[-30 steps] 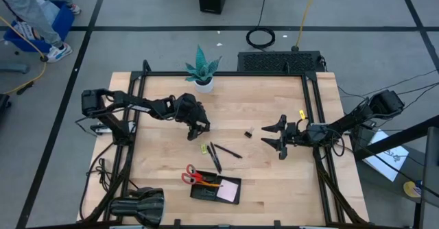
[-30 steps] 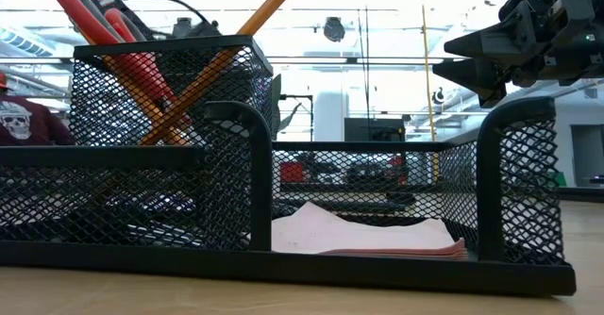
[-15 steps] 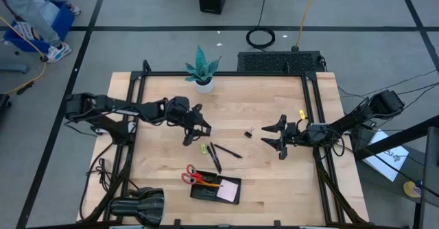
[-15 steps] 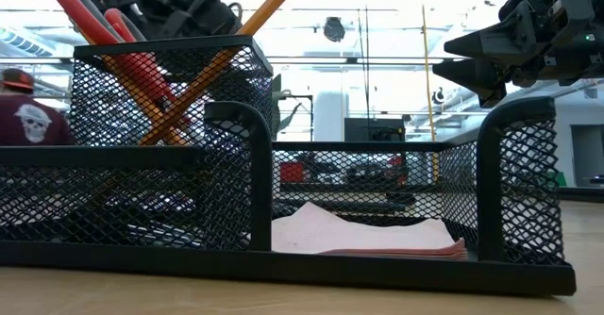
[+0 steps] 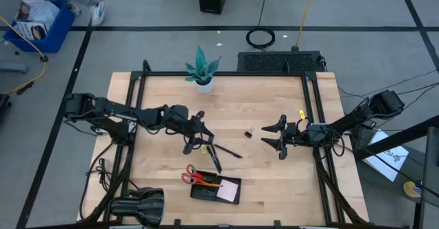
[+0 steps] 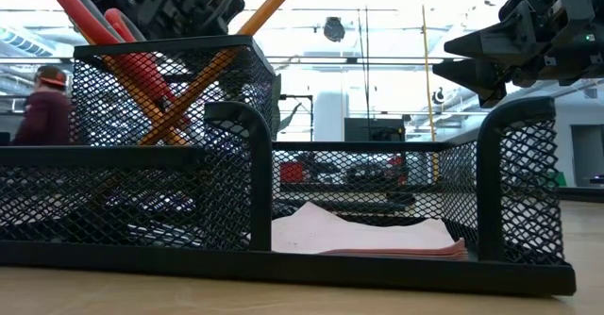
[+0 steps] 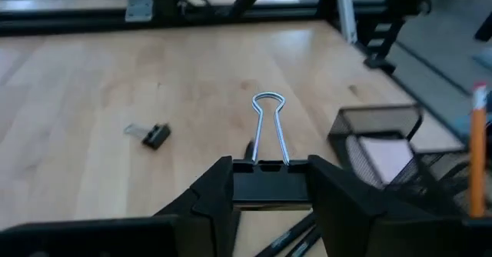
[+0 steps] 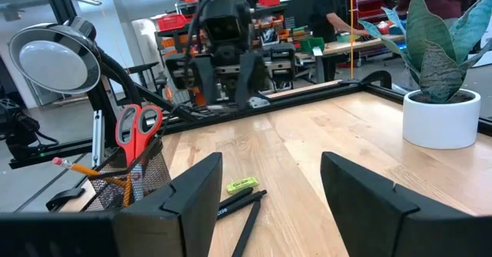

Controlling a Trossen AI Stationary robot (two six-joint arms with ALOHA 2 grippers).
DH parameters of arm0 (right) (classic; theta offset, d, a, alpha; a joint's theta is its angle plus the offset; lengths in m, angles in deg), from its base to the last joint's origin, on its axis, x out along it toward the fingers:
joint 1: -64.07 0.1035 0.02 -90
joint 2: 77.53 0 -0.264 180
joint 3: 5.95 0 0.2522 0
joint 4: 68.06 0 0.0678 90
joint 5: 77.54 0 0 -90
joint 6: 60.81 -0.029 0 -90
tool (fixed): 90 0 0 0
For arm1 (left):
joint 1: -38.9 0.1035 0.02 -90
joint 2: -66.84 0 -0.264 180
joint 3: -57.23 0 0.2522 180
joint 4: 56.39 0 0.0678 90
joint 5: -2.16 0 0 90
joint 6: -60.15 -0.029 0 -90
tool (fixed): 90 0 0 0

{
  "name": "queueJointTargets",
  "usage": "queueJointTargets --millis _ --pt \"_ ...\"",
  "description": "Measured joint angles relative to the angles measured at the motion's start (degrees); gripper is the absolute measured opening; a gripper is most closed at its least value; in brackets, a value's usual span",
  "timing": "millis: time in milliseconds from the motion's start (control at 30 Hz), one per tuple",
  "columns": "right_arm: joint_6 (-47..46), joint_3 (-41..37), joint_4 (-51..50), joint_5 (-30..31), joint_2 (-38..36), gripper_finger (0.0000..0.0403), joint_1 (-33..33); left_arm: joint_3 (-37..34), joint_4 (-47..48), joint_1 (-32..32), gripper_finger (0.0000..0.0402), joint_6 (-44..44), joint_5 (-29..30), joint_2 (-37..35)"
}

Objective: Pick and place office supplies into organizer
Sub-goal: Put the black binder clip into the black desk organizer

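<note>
My left gripper [image 7: 269, 181] is shut on a black binder clip with silver wire handles. It hovers over the table's middle [image 5: 195, 136], just left of two black pens [image 5: 218, 153] and a small yellow piece [image 5: 204, 147]. A second small black clip [image 5: 248, 134] lies on the wood farther right. The black mesh organizer [image 5: 216, 189] sits by the near edge. It holds red-handled scissors [image 6: 113, 32], an orange pencil [image 6: 269, 8] and a pale note pad [image 6: 363, 232]. My right gripper [image 5: 280, 134] waits open at the right side. My left gripper pinches the binder clip's black body [image 7: 269, 191] between its two fingers [image 7: 211, 199], one on each end of the body. The wire handles [image 7: 269, 126] stick out forward past the fingertips. The clip is lifted clear of the table.
A potted teal plant [image 5: 202, 70] stands near the far edge. A black lamp [image 5: 137, 205] lies at the near left corner beside the organizer. Bare wood shows between the two grippers. A person walks in the room beyond the table [image 6: 47, 107].
My left gripper has moved toward the near edge and slightly right, ending close to the pens and the yellow piece. Its arm has stretched out higher over the table. In the low view it has come into sight behind the organizer's cup.
</note>
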Motion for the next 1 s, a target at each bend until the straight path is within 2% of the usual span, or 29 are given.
queueJointTargets --millis 233,400,633,833,1000 --pt "0.0 0.0 0.0 0.0 0.0 0.0212 0.0 0.0 -3.1 -3.6 0.0158 1.2 1.3 0.0" --pt "0.0 0.0 0.0 0.0 0.0 0.0214 0.0 0.0 -3.9 -5.6 0.0156 1.2 3.0 0.0" --pt "0.0 0.0 0.0 0.0 0.0 0.0211 0.0 0.0 -6.9 -9.0 0.0147 10.1 3.9 0.0" --pt "0.0 0.0 0.0 0.0 0.0 0.0215 0.0 0.0 -9.0 -11.9 0.0163 12.3 3.9 0.0" --pt "0.0 0.0 0.0 0.0 0.0 0.0211 0.0 0.0 -11.8 -13.5 0.0156 13.5 4.1 0.0"
